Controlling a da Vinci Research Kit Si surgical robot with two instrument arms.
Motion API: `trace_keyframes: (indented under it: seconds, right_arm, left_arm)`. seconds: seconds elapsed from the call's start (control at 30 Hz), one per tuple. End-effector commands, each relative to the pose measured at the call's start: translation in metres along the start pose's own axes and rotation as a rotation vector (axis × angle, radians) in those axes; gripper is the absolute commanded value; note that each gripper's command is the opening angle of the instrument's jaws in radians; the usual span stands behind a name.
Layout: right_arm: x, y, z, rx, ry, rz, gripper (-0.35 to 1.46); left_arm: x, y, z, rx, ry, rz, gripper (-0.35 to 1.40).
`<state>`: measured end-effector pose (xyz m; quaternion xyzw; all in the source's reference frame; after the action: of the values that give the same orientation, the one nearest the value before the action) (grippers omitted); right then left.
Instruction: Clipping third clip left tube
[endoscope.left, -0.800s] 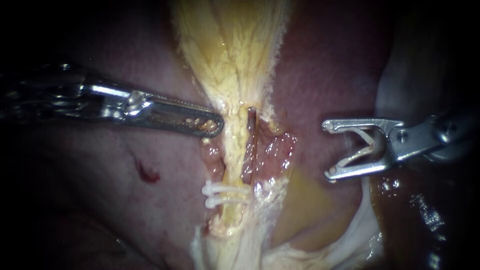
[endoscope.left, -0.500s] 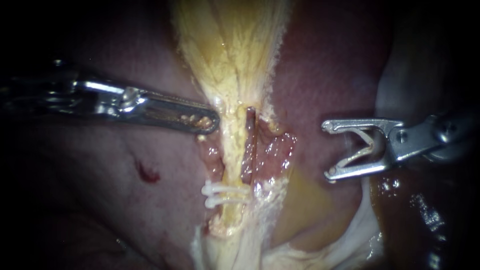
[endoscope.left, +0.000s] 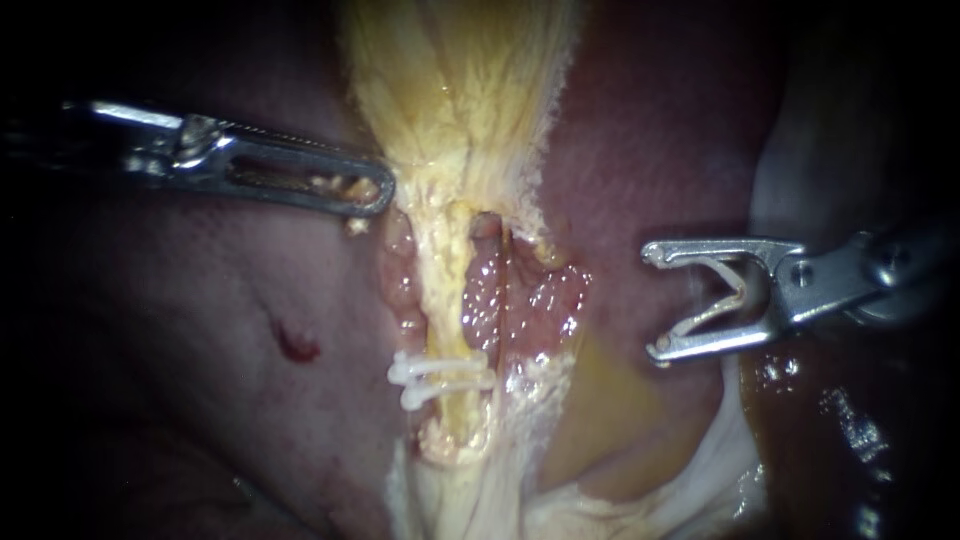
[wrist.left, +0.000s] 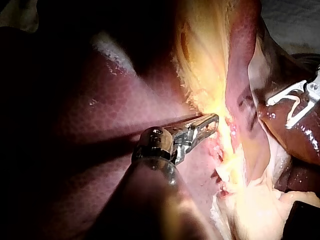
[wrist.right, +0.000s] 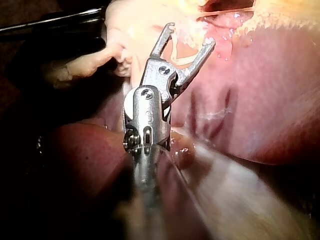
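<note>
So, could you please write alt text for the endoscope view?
My right instrument holds an unclosed clip, apart from the pale left tube, which carries two white clips. My left instrument lies shut beside the tube's upper part, over liver.

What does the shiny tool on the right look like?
The right tool is shiny grey metal: a thin shaft, a hinge with a small pin, then two slim jaws with hooked tips. The jaws stand wide apart, holding a pale V-shaped clip between them. It points toward the tube, well apart from it, over the liver. Only the clip seems to touch it.
</note>
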<state>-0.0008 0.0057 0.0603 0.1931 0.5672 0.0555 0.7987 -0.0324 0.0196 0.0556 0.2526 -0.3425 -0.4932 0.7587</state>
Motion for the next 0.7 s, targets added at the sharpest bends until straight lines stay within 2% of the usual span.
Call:
trace_keyframes:
  seconds: [0.03, 0.2, 0.43, 0.7]
  right_arm:
    - [0.0, 0.0, 0.0, 0.0, 0.0, 0.0, 0.5]
    - [0.0001, -0.0001, 0.0007, 0.005, 0.003, 0.011, 0.5]
    - [-0.0001, -0.0005, 0.0038, 0.019, 0.013, 0.034, 0.5]
    - [0.0, 0.0002, 0.0073, 0.02, 0.021, 0.088, 0.49]
  left_arm:
    - [0.0, 0.0, 0.0, -0.001, -0.001, 0.0, -0.35]
    - [0.0, 0.0, 0.0, -0.001, -0.001, 0.0, -0.35]
    - [0.0001, 0.0, 0.0, -0.002, -0.001, 0.0, -0.35]
    - [0.0002, 0.0, 0.0002, -0.003, -0.003, 0.001, -0.35]
